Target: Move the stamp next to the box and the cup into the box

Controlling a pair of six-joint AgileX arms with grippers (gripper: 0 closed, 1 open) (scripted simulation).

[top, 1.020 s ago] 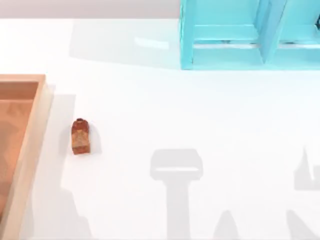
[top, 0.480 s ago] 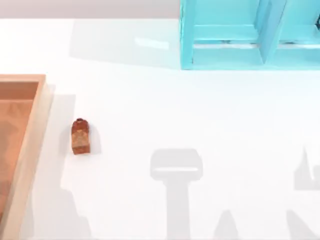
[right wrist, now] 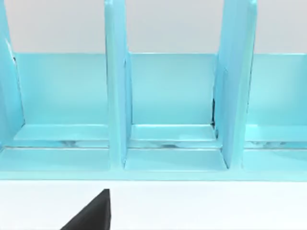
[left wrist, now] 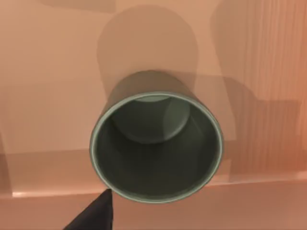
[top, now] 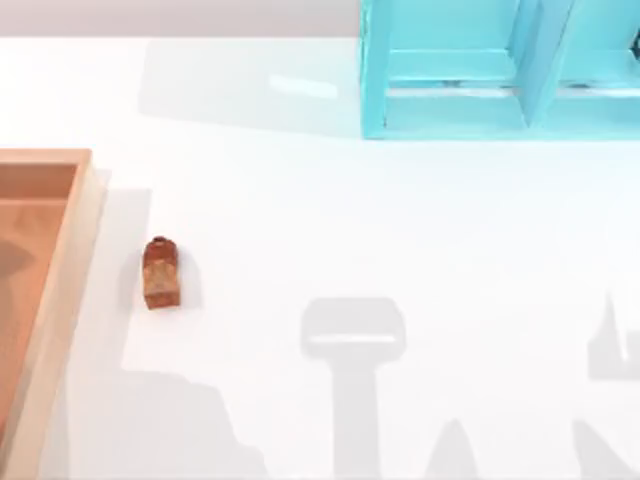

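The stamp [top: 161,273] lies on its side on the white counter [top: 400,230], just beside the box [top: 60,270] but apart from its rim, with the rounded knob end pointing toward the far edge of the counter. The box sits at the counter's left edge in the top view, cut off by the frame, its light wood rim framing an orange-brown floor.

The cup [left wrist: 156,146] stands upright on that orange-brown floor in the left wrist view, mouth up, with a pale green rim and a dark inside; a step of lighter wood runs just beside it, and its shadow falls across the floor behind it. The left tool [left wrist: 93,215] shows as one dark fingertip close to the cup's rim; I cannot tell whether it is wide or narrow, nor whether the fingertip touches the cup.

The right tool [right wrist: 91,213] likewise shows as a single dark fingertip over the white counter, facing a turquoise shelf [right wrist: 158,110] with upright dividers and open compartments; its opening cannot be told either. In the top view that turquoise shelf [top: 480,80] stands at the far right of the counter, well apart from the stamp and the box. Grey shadows of the arms lie on the near part of the counter
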